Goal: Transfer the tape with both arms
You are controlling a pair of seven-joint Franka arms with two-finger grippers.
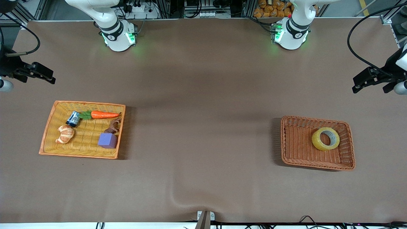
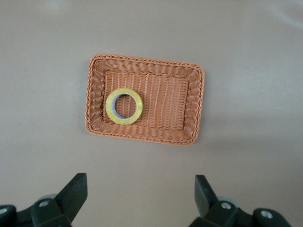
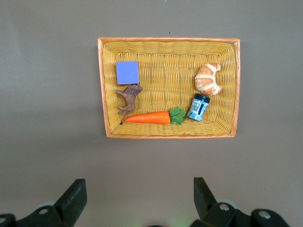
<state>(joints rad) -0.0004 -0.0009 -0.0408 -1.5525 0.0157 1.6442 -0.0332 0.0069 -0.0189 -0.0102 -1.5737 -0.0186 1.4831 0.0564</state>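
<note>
A brown mat covers the bench almost edge to edge, with a low wrinkle raised in it near the front camera. Past the bench's farther edge run aluminium frame rails, a white power strip and a heap of orange-brown items. Black cables trail along the nearest edge, beside a small metal bracket.

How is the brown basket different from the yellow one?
The brown basket holds only the tape; the yellow basket holds five things. The brown basket is reddish-brown and sits toward the left arm's end; the yellow basket sits toward the right arm's end. Both are rectangular and woven.
</note>
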